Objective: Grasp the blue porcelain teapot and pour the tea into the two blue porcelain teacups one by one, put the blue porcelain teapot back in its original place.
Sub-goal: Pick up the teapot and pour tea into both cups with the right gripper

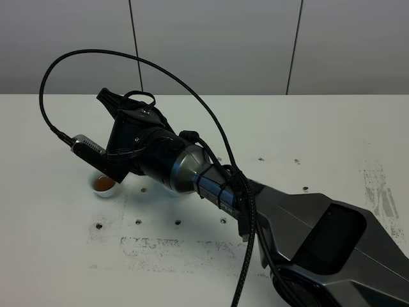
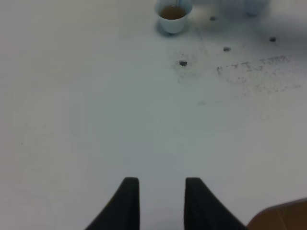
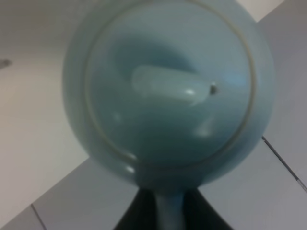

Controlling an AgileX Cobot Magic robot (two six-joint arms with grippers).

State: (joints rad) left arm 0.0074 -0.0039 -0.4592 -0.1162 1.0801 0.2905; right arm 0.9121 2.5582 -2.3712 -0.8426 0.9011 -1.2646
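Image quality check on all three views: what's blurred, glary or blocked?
Exterior high: sharp, even light, but the right arm blocks the middle; one teacup shows. Left wrist: soft overall, teacup hazy. Right wrist: blue porcelain teapot too close, out of focus, small glare spots on the lid.

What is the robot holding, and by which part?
The right gripper holds the round pale-blue porcelain teapot by its loop handle. The left gripper holds nothing.
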